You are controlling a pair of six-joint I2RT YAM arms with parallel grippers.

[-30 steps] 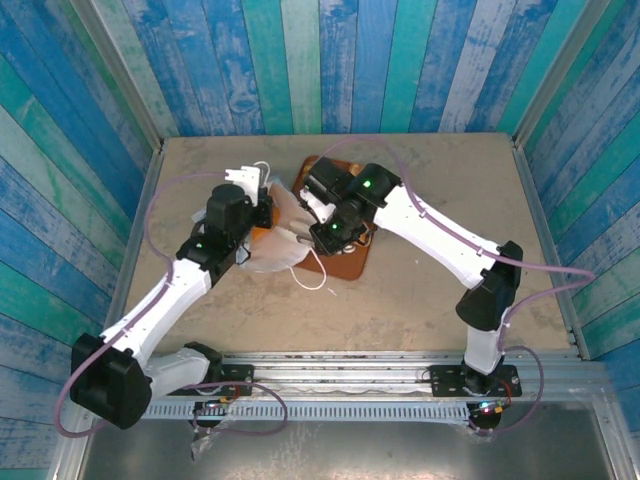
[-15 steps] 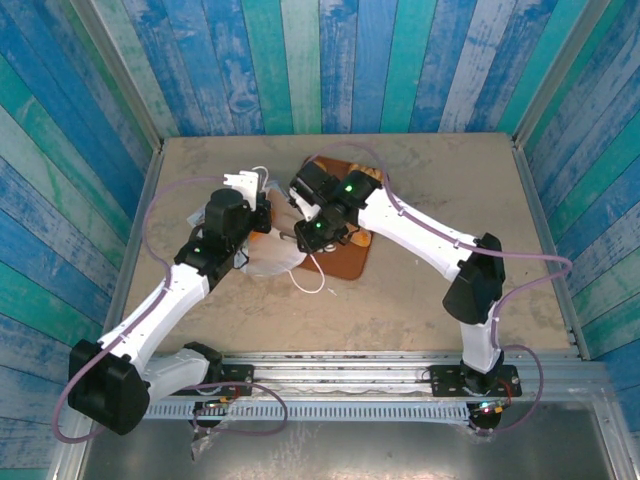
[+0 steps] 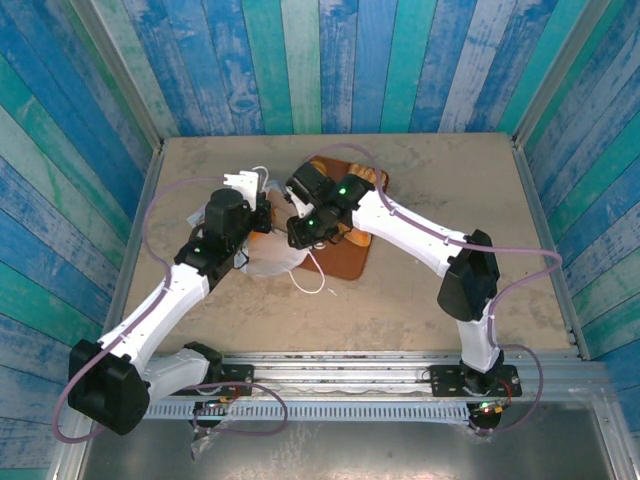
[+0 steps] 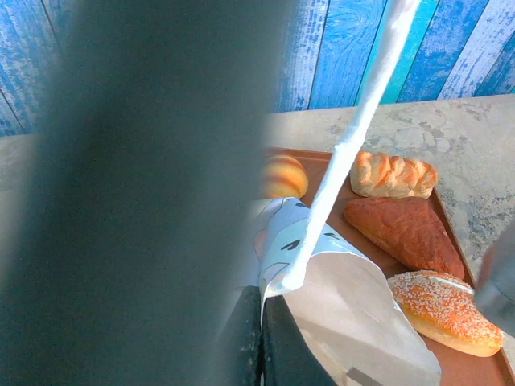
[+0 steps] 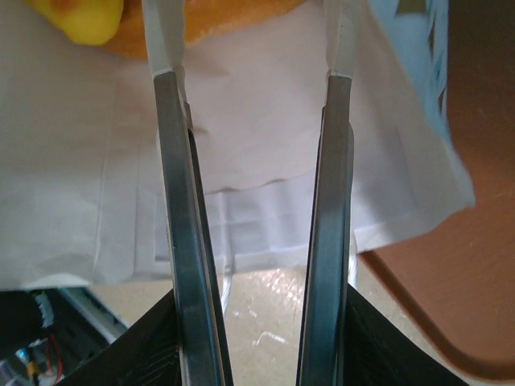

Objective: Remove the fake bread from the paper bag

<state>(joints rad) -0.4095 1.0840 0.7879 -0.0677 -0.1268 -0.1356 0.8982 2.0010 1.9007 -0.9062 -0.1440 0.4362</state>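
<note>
A: Bag where?
B: Bag sits left of centre on the bench, slumped, with its right side over the left edge of the tray. One cord handle trails off its near side onto the bench.
A: Left tool?
B: Left tool clenched on the bag's paper edge. A white cord handle runs up from between the fingers.
A: Right tool?
B: Right tool released, jaws apart, over the bag from the right. Mostly white paper shows in the gap. An orange-brown bread lies at the tips against the paper; can't tell if it's touched.
A: Other bread?
B: Four pieces on the tray in the left wrist view. Bun is just beside the bag, and the braided loaf is near the bun but apart from it. Brown wedge lies between the loaf and the seeded roll. The roll is just beside the bag paper.
A: Tools relative?
B: Near each other over the bag, left one on its far-left side, right one on its right, not touching.
</note>
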